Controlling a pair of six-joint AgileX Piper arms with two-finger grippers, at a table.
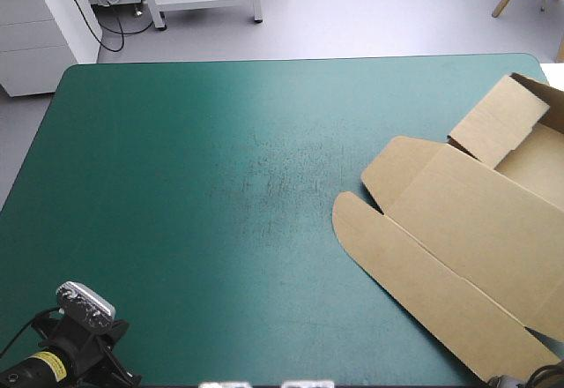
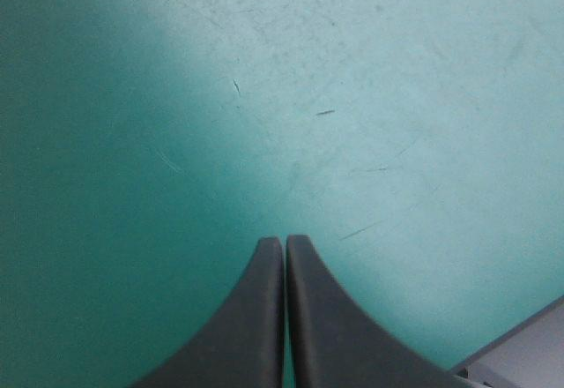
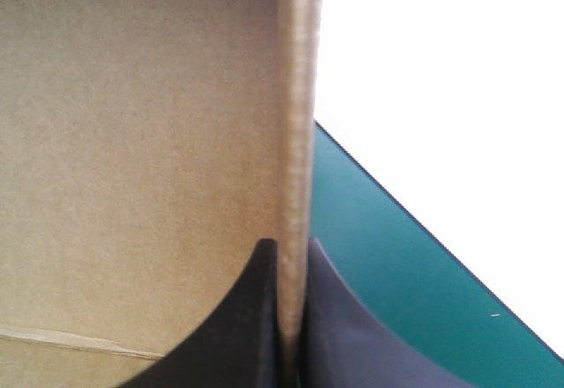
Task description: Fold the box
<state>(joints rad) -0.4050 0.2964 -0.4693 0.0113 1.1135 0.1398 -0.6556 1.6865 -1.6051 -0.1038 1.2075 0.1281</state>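
An edge of the box sits pinched between the right jaws.

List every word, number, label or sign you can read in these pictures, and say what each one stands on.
The yellow label on the left arm: dark print, too small to read.
The box: plain brown board, no print on any face that shows.
The teal-green cover: scratches only, no text.
So there is nothing legible in any view.

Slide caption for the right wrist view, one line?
Right gripper shut on a board edge of the brown box; teal-green cover beside it.
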